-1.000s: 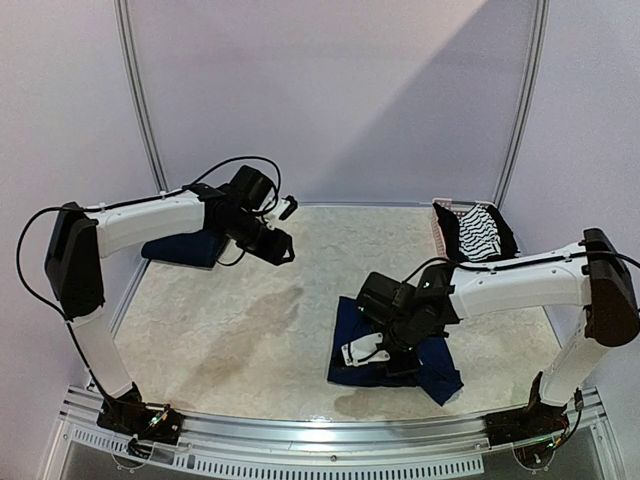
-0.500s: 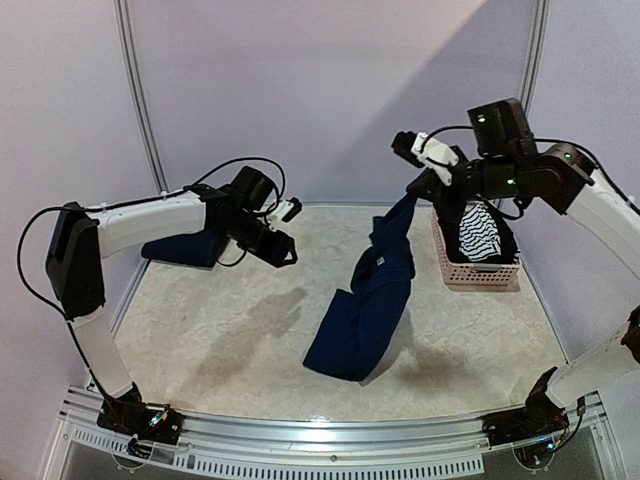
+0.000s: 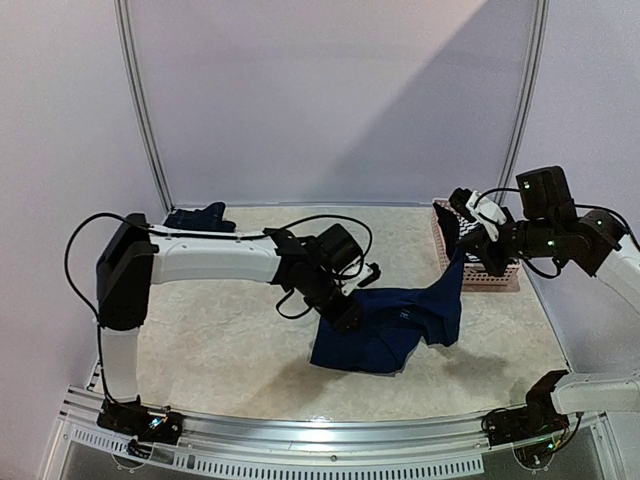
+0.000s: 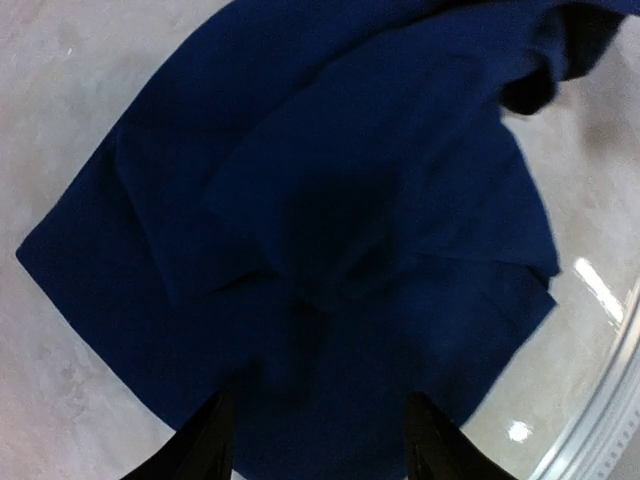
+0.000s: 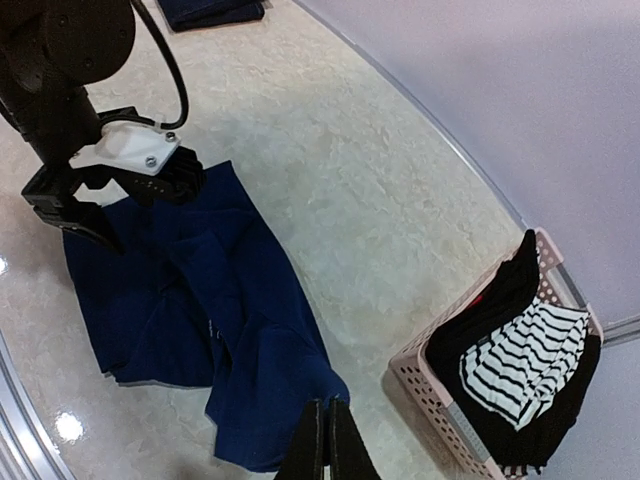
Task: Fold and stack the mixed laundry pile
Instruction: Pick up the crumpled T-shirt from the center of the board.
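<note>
The large navy T-shirt (image 3: 395, 325) lies crumpled at the table's middle, a small white print showing. My right gripper (image 3: 468, 243) is shut on one edge of it and holds that edge up beside the basket; its closed fingers pinch navy cloth in the right wrist view (image 5: 327, 440). My left gripper (image 3: 350, 315) is open just over the shirt's left part, with navy cloth (image 4: 320, 200) filling the left wrist view between the fingers (image 4: 215, 445). The dark navy denim piece (image 3: 195, 218) lies at the back left. The black-and-white striped piece (image 5: 520, 355) lies in the basket.
The pink perforated basket (image 3: 497, 282) stands at the back right, right next to my right gripper, with dark cloth in it too (image 5: 500, 300). A metal rail (image 3: 330, 440) runs along the front edge. Bare pale tabletop (image 3: 220, 320) lies left of the shirt.
My right gripper has gone up and to the right with the shirt, but most of it now lies on the table. My left arm has swung from the back left to the shirt.
</note>
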Robot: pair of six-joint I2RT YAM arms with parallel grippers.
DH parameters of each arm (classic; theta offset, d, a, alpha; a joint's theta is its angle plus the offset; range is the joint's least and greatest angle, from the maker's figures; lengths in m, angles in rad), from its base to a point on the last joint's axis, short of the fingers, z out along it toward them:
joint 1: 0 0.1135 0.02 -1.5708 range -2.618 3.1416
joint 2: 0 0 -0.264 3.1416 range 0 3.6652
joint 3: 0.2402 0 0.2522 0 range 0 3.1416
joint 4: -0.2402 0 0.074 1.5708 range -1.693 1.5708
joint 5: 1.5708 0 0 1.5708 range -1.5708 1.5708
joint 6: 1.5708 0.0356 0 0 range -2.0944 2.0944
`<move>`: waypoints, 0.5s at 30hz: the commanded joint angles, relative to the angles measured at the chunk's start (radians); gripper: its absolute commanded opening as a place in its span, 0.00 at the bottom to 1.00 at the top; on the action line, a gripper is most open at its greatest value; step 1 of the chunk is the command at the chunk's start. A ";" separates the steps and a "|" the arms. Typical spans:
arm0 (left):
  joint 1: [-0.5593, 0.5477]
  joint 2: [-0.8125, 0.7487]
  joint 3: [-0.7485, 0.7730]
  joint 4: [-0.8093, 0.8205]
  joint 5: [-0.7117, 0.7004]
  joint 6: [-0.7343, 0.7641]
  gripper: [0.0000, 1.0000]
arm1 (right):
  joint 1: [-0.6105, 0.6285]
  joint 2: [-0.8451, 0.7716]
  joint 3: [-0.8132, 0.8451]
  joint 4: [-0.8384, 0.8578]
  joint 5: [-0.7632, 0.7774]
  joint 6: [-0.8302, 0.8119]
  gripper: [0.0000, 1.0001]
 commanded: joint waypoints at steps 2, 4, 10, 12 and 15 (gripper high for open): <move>0.033 0.085 0.017 0.080 -0.131 -0.177 0.58 | -0.046 -0.053 -0.059 0.046 -0.064 0.062 0.00; 0.041 0.101 0.018 0.118 -0.159 -0.228 0.57 | -0.050 -0.061 -0.071 0.046 -0.071 0.064 0.00; 0.088 0.119 -0.003 0.197 -0.139 -0.355 0.55 | -0.054 -0.074 -0.106 0.059 -0.089 0.071 0.00; 0.102 0.122 -0.017 0.242 -0.090 -0.373 0.52 | -0.053 -0.074 -0.116 0.063 -0.092 0.073 0.00; 0.118 0.139 -0.015 0.274 -0.022 -0.390 0.46 | -0.053 -0.077 -0.128 0.067 -0.093 0.072 0.00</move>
